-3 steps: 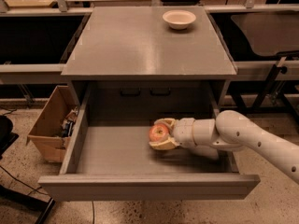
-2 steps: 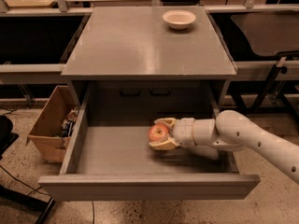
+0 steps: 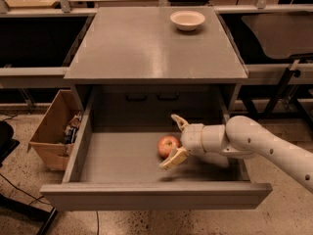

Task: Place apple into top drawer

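Listener: Apple (image 3: 167, 146) first, please. Where is it in the camera view?

Describer: It sits on the floor of the top drawer (image 3: 156, 195), which is pulled out of a grey cabinet (image 3: 146, 48). It is right of the floor's centre.

Listener: And the gripper?

Describer: The gripper (image 3: 170, 142) reaches in from the right side of the view on a white arm (image 3: 264, 143). Its two fingers are spread wide, one behind the apple and one in front, clamping nothing. The apple lies just left of the wrist, between the fingertips. I cannot tell whether the front finger touches it.

Listener: What does the next move turn on?

Describer: Probably a straight retreat rightward, away from the apple, so neither finger nudges it. A white bowl (image 3: 187, 19) stands on the cabinet, well apart.
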`<state>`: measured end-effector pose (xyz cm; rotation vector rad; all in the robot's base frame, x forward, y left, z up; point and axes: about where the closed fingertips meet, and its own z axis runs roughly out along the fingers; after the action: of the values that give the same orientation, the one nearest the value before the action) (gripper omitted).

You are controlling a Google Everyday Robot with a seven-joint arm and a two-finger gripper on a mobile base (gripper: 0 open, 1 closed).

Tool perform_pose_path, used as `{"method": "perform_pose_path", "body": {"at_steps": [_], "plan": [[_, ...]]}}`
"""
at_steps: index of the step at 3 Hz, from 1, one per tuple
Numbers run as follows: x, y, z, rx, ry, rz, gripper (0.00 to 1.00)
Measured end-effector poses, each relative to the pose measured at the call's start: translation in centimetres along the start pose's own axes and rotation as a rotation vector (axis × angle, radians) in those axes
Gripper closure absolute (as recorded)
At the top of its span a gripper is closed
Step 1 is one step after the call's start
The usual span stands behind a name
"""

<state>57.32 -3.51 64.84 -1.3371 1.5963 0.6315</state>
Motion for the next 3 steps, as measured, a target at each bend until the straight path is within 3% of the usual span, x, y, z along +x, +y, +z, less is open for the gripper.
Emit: {"method": "perform_pose_path", "body": {"at_steps": [1, 2, 3], "plan": [[-2.3, 1.1, -1.3, -0.004, 0.018, -0.040, 0.00], [-5.2, 6.4, -6.1, -0.071, 0.181, -0.100, 0.00], [-7.8, 10.1, -12.0, -0.135, 0.343, -0.151, 0.00]]}}
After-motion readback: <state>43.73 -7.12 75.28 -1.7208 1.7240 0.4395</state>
